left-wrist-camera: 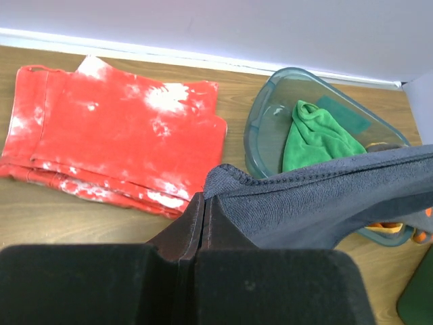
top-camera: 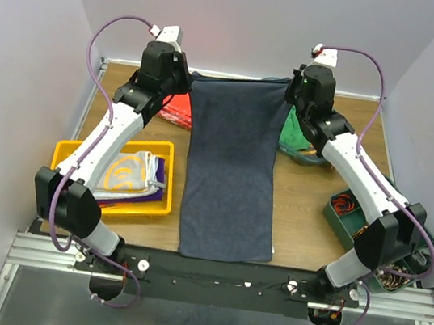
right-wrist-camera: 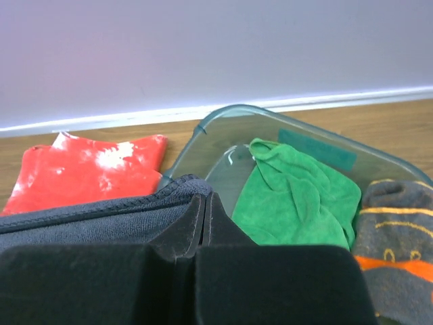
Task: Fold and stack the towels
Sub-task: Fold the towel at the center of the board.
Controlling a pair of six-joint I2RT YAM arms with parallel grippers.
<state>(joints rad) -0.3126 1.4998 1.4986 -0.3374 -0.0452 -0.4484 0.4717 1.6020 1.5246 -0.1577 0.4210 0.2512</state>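
Towel (top-camera: pixel 232 173), navy, on table (top-camera: pixel 298 220)

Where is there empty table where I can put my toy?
The biggest bare wood is between the navy towel and the dark green box, nearer than the clear bin. The left is crowded: the yellow tray and red cloth sit right beside the towel.

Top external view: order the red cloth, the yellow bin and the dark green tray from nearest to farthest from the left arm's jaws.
1. Red cloth, right beside the left jaws, at the table's far side.
2. Yellow bin, on the left, closer to the arm bases.
3. Dark green tray, across the navy towel, at the right edge.
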